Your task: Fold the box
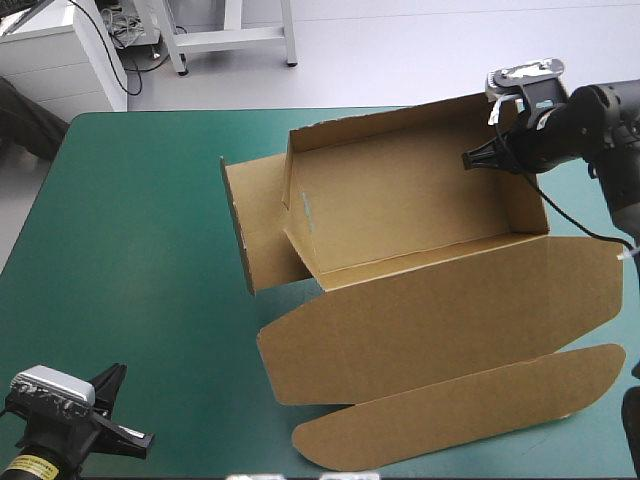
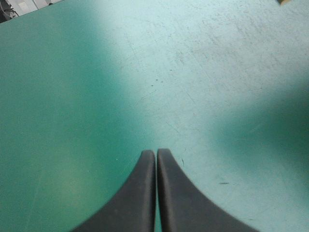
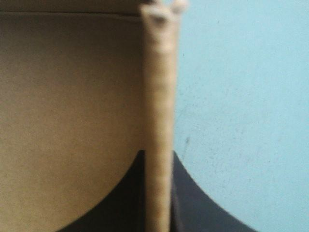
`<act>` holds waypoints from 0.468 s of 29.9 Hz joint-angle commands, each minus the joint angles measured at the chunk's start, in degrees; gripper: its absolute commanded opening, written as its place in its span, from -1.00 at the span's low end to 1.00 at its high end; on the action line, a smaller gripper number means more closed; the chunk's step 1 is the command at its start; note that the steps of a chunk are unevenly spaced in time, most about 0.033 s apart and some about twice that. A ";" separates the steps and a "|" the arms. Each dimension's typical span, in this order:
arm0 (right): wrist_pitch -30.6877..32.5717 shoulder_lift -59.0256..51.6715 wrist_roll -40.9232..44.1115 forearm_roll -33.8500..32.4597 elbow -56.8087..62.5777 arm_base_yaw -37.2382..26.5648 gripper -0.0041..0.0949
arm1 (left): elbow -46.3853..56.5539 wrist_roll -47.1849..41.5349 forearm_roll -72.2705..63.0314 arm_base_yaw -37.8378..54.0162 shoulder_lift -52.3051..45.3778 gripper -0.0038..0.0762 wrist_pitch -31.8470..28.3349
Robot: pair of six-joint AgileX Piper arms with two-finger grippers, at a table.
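The brown box stands as an open tray at the table's middle right, with its back, right and front walls raised. Its left end flap leans outward, and the lid with its long tuck flap lies flat toward the near edge. My right gripper is at the box's right wall, near the far right corner. In the right wrist view the wall's edge runs between the two black fingers, which are shut on it. My left gripper rests shut at the near left corner, over bare cover.
The teal-green cover lies bare over the left half of the table. The box's lid reaches close to the table's right edge and near edge.
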 commanded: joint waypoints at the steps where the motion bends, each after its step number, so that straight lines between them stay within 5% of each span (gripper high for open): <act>1: 0.59 -5.00 1.37 -0.89 -1.98 -0.03 -0.96 | -1.27 0.01 -0.55 -0.05 0.88 -0.92 -3.99; 9: 0.59 -5.34 1.47 -0.03 -1.98 -0.03 -0.96 | -1.27 0.15 -0.18 -0.05 0.88 -0.80 -4.25; 14: 0.59 -5.34 1.25 -0.03 -1.98 -0.03 -0.96 | -1.27 0.04 -1.97 -0.05 0.88 -0.20 -5.43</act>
